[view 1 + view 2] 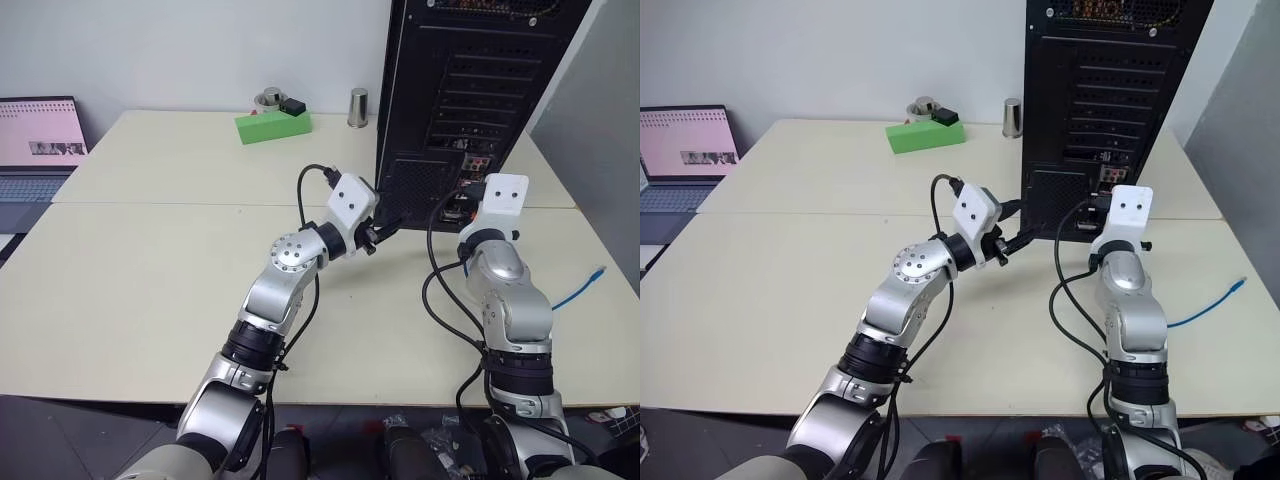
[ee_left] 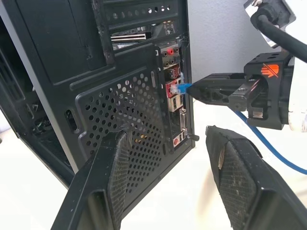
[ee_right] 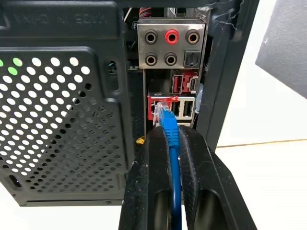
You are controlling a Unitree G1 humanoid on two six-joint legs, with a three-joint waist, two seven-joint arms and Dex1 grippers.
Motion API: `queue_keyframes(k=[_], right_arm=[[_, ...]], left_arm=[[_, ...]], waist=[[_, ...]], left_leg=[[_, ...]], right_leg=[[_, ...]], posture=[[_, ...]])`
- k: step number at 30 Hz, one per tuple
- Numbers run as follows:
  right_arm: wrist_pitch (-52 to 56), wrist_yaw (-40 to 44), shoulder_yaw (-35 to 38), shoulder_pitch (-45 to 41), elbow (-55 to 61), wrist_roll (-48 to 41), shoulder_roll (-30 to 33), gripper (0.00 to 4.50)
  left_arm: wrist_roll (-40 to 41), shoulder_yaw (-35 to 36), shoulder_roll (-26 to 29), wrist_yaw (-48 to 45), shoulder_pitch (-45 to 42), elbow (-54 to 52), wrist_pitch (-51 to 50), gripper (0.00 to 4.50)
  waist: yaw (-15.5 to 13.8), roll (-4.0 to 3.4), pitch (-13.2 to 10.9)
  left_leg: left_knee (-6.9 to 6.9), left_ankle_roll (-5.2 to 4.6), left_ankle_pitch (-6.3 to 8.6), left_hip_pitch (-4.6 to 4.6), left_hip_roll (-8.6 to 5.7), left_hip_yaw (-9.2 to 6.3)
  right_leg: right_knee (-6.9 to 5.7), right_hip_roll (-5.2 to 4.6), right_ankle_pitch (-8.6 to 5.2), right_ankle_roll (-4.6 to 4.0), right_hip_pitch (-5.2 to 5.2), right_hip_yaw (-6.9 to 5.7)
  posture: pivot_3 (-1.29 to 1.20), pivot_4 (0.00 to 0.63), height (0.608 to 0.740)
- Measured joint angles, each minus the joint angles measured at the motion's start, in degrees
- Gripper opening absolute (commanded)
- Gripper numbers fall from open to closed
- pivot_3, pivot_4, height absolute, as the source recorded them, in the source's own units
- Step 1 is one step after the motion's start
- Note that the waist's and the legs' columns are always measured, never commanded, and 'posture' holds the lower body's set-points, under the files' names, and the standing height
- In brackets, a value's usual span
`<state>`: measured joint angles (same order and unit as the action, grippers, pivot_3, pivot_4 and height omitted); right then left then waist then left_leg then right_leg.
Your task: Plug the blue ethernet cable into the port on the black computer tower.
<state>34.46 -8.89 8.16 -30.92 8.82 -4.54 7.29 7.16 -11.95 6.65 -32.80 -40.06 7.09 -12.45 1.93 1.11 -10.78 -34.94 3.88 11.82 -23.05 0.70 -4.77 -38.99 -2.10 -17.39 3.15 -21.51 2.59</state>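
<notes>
The black computer tower stands at the back of the table with its rear face toward me. My right gripper is shut on the blue ethernet cable just behind its clear plug. The plug's tip sits at the mouth of the red-framed port on the connector strip; how deep it sits I cannot tell. The same plug shows at the strip from the side. The cable's loose end trails on the table to the right. My left gripper hangs open, holding nothing, close to the mesh grille.
A laptop sits at the far left edge. A green box with small items and a metal cylinder stand at the back of the cream table. A grey panel rises right of the tower.
</notes>
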Motion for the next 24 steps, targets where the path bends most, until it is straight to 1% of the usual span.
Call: queue_keyframes(k=[5,13,24], right_arm=[[-0.4,-0.4,0.0,-0.1,-0.3,0.1,-0.5,0.00],[-2.1,-1.3,-0.4,-2.6,-4.0,1.1,-2.1,0.00],[-3.9,-2.8,-0.5,-5.9,-8.6,1.2,-4.6,0.00]], left_arm=[[0.0,0.0,0.0,0.0,0.0,0.0,0.0,2.63],[0.0,0.0,-0.1,0.0,0.0,-0.1,0.0,2.63],[1.5,0.6,-0.6,0.0,0.3,-1.0,-1.1,2.63]], waist=[[0.0,0.00,0.0],[0.4,0.00,0.0],[1.6,0.00,0.0]], left_leg=[[0.00,0.00,0.00,0.00,0.00,0.00],[0.00,0.00,0.00,0.01,0.00,0.01],[0.00,0.00,0.00,0.06,0.02,0.02]], right_leg=[[0.00,0.00,0.00,0.00,0.00,0.00],[-0.01,0.00,0.00,0.00,-0.01,0.01],[-0.06,0.02,0.01,0.01,0.00,0.07]], posture=[[0.00,0.150,0.740],[0.00,0.150,0.740],[0.00,0.150,0.740]])
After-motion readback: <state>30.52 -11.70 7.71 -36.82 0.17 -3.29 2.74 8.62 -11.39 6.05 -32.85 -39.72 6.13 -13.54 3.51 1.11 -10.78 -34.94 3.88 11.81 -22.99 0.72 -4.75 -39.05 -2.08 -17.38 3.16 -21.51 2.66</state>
